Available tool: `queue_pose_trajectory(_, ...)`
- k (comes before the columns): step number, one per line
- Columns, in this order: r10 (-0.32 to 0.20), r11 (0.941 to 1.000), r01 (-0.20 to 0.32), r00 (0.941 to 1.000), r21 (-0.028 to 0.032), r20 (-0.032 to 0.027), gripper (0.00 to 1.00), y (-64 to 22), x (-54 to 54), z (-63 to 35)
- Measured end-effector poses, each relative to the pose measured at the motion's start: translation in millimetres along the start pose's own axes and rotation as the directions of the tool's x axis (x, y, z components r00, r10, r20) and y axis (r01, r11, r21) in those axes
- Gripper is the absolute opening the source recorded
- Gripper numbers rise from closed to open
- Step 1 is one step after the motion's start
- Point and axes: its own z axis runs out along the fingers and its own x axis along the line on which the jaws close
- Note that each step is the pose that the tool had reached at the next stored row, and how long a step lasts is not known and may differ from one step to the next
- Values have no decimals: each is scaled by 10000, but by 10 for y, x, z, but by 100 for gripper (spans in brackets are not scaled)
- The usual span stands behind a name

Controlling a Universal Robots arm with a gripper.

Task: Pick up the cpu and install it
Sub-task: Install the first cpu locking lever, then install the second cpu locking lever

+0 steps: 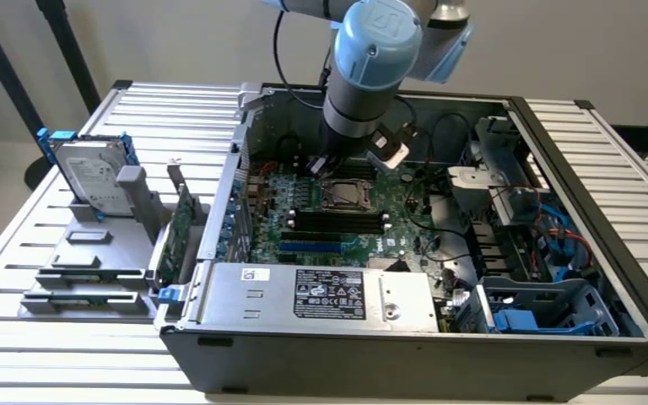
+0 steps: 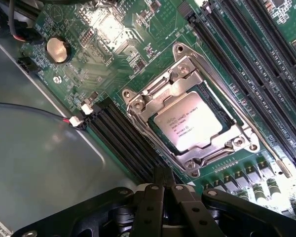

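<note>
Gripper point(image 2: 164, 178) pressed together with nothing between the fingers, poised above the motherboard point(image 2: 138, 44) inside the open computer case point(image 1: 549, 278). Chip point(image 2: 187, 121) seated flat inside the metal-framed socket point(image 2: 190, 74), apart from the fingertips, lying toward 1 o'clock of them in the wrist view. Hard drive point(image 1: 85, 177) standing in a grey rack outside the case, at 9 o'clock of the socket in the exterior view.

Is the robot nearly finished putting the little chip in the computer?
Nearly, it looks like. Done: the cpu lies flat inside the metal socket frame on the green motherboard. In hand: nothing; the gripper is shut and empty, hanging just beside the socket. Left: the frame looks open around the chip, so locking it down seems undone.
</note>
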Motion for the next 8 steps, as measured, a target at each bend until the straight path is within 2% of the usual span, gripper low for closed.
queue_pose_trajectory(8, 0, 10000, 0, 10000, 0, 1, 11, 0, 0, 0)
